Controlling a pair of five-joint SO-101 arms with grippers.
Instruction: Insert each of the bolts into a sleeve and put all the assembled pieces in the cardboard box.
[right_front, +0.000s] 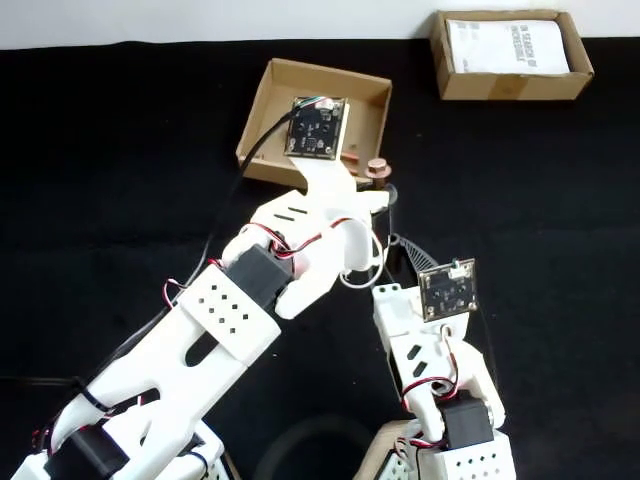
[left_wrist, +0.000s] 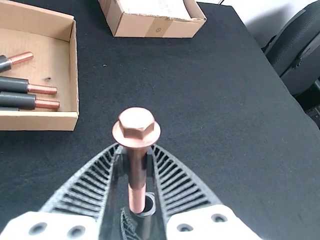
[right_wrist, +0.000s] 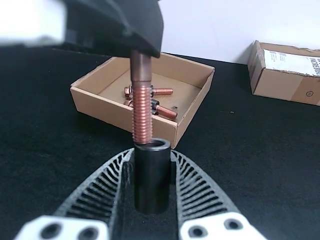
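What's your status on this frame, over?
Left gripper shut on bolt. Right gripper shut on sleeve. Bolt tip at sleeve mouth, nothing in the way.

The left end effector holds the bolt below its head.

Copper hex-flange bolt is upright, head up, with its threaded tip right at the open mouth of the black sleeve, which is also upright. Can't tell if it's entered. Open cardboard box sits near, with at least three sleeved bolts lying flat inside.
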